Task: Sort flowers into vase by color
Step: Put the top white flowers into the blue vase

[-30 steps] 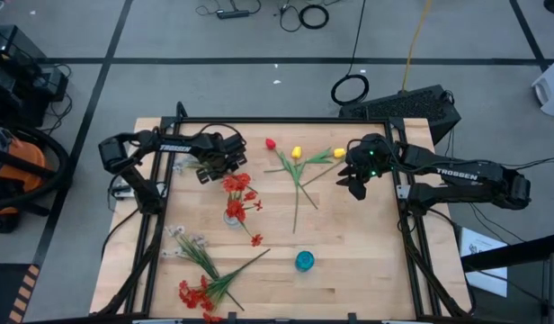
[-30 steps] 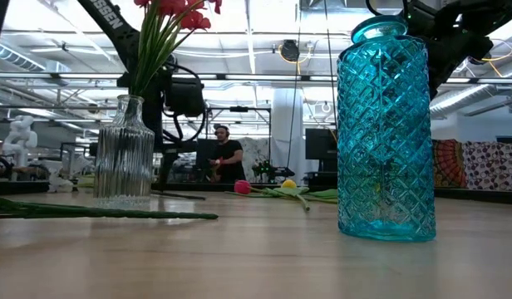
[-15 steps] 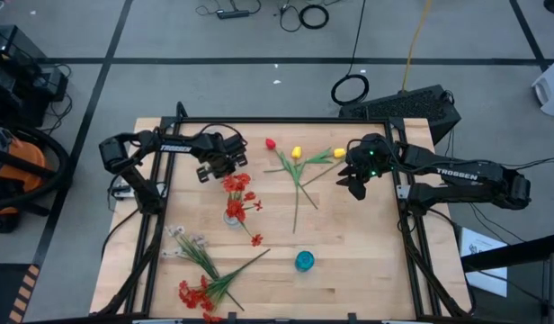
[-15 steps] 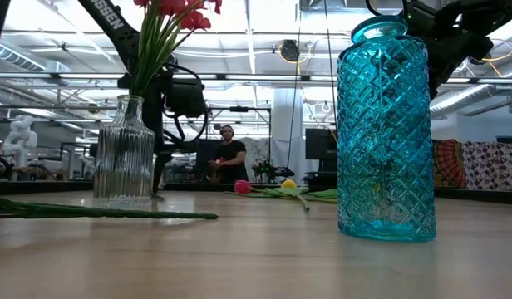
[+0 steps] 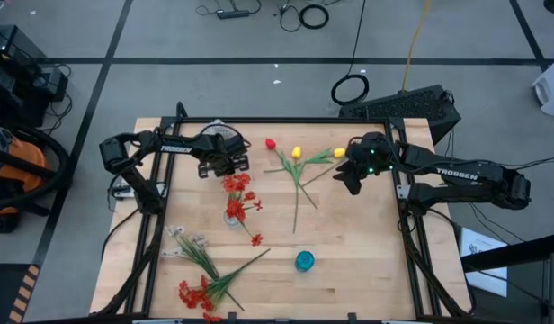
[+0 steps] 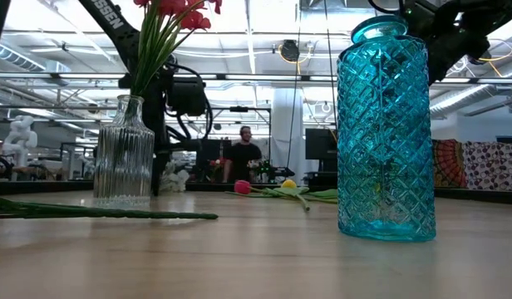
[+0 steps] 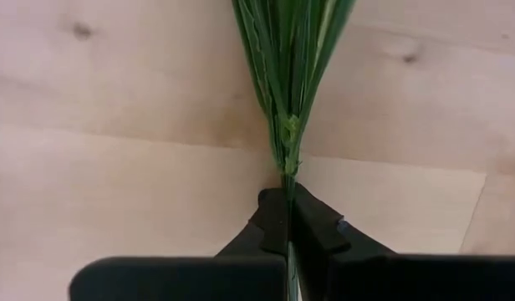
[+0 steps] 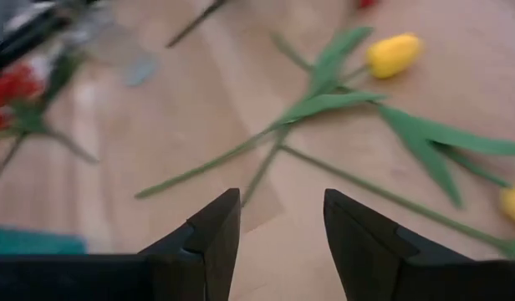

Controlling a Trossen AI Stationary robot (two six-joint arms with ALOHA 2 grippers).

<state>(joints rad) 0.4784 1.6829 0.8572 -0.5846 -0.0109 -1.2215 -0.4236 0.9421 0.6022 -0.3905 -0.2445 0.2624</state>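
**Left gripper clamped on a green stalk at the table's far side**

From where I stood, the left gripper had its two fingers pinched tight on a thin green stalk, just below the point where the leaves fanned out ahead of it over the bare wood. Seen from above, that gripper sat just behind the clear glass vase, which already carried a spray of red blossoms. Which flower head belonged to the gripped stalk I could not make out; something pale showed by the arm, possibly white blossoms.

The right gripper hung over the table with its fingers apart and nothing between them. Ahead of it lay the tulips: a yellow tulip and its long green leaves, with a red tulip further along the pile. The blue vase stood empty, well apart from both grippers, and more red and white sprays lay on the near side of the table.

To do this step well, I judged the lift should go straight up until the stalk's cut end hung free, then travel to the vase matching its colour. The grip looked narrow, so a slow swing would guard against the stem pivoting.
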